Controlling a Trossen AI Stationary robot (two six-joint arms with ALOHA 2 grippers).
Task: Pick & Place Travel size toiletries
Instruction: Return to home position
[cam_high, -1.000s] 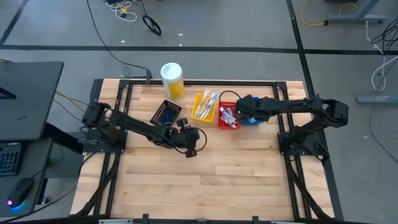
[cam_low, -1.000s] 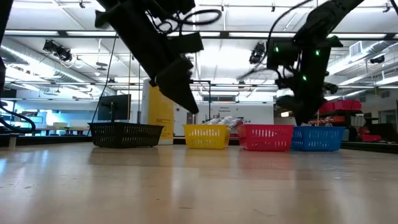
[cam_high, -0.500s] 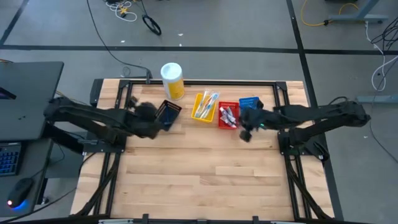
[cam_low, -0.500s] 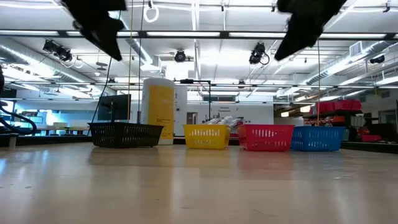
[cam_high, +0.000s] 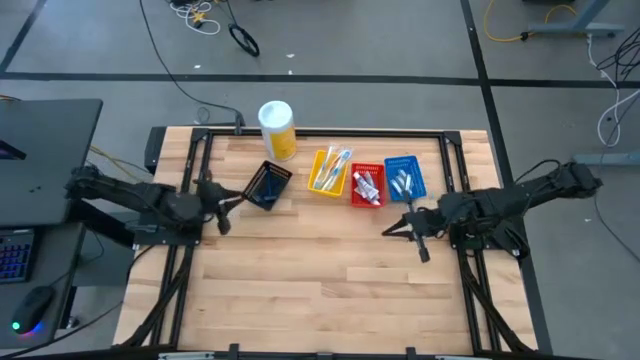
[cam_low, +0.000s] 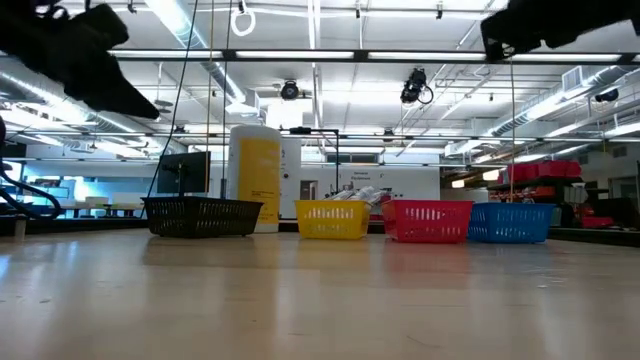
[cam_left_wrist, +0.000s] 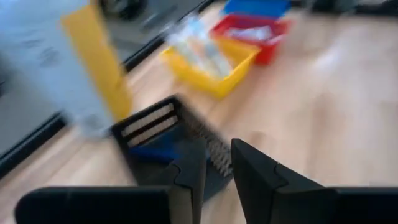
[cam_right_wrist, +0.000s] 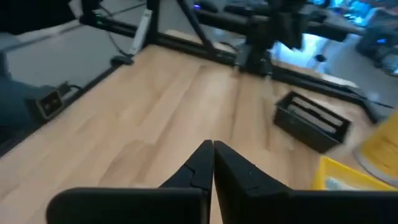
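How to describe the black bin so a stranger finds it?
Start at the tall yellow canister at the table's far edge. The black bin sits just in front of it, ending a row of four; it alone is dark and turned askew.

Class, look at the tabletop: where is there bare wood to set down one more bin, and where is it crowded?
The table's front half is bare, from the left gripper and right gripper to the front edge. Crowded: the far strip, holding the yellow canister, black bin, yellow bin, red bin and blue bin.
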